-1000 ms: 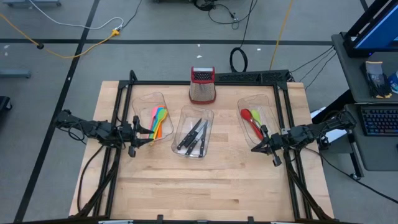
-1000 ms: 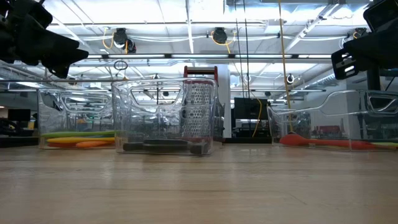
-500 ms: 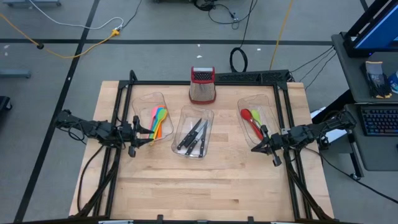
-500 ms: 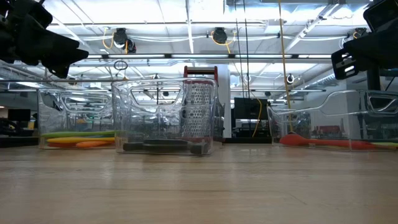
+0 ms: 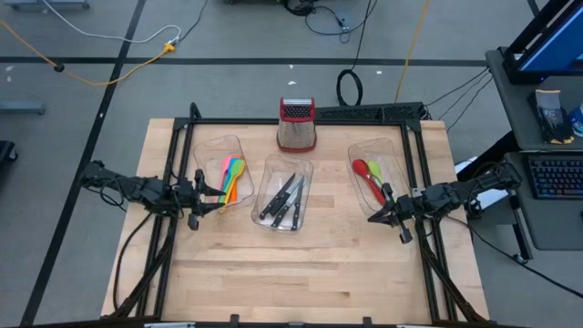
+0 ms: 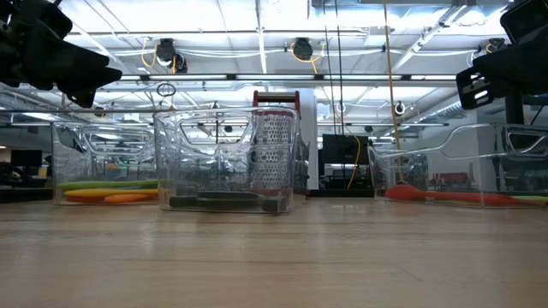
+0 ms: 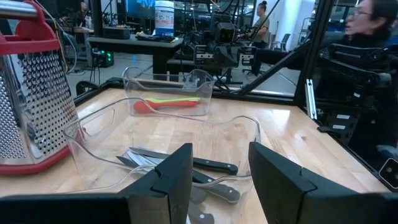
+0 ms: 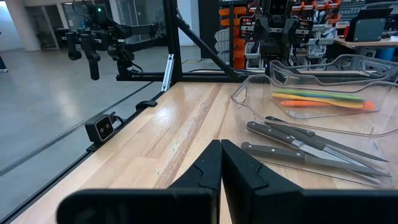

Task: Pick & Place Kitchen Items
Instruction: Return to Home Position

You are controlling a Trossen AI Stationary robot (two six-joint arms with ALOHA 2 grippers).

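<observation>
The kitchen items lie in three clear bins. Pink, green, yellow and orange utensils (image 5: 231, 176) fill the left bin (image 5: 217, 148), black-handled knives (image 5: 284, 200) the middle bin (image 5: 288, 165), and a red spoon (image 5: 367, 179) with a yellow-green utensil the right bin (image 5: 378, 148). My left gripper (image 5: 217, 197) hovers level at the left bin's near left side, open with nothing between its fingers (image 7: 219, 177). Beside the right bin's near end my right gripper (image 5: 372, 219) hangs level, shut and empty (image 8: 221, 163).
A metal box grater with a red top (image 5: 297, 125) stands behind the middle bin. Black frame rails (image 5: 419, 164) run along the table's left, right and far sides. The near half of the wooden table (image 5: 291, 273) is bare. A person (image 7: 367, 25) sits beyond the right edge.
</observation>
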